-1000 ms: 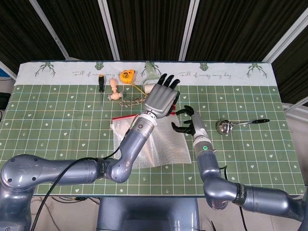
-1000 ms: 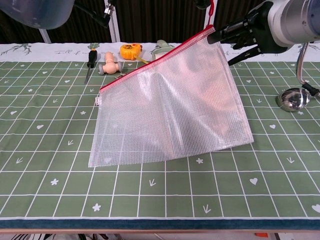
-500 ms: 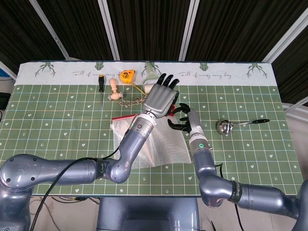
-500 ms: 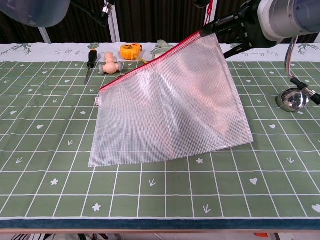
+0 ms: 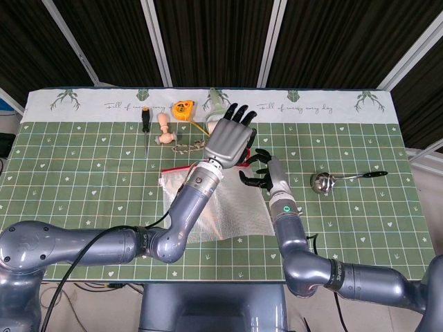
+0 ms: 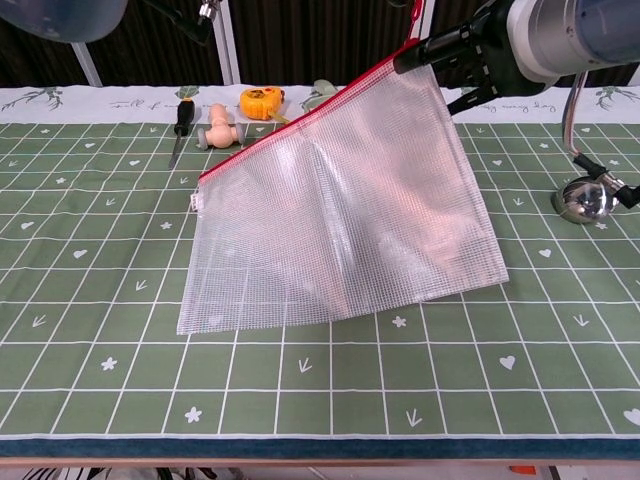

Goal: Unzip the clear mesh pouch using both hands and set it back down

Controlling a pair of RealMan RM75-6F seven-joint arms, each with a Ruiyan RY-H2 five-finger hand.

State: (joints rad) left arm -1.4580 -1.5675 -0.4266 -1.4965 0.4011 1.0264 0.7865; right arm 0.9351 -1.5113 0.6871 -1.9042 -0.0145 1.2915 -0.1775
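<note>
The right hand (image 5: 259, 169) is open at the raised top corner of the clear mesh pouch (image 6: 340, 215), whose lower edge rests on the green table mat (image 6: 90, 300), while the left hand (image 5: 228, 138) hovers above that corner with fingers spread, holding the pouch's red loop.

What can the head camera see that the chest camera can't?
Only the head view shows the left hand, raised over the pouch with fingers spread, and both whole arms. Only the chest view shows the pouch's red zipper edge slanting up off the table. Both show the mesh pouch, right hand at its raised corner, ladle and tape measure.
</note>
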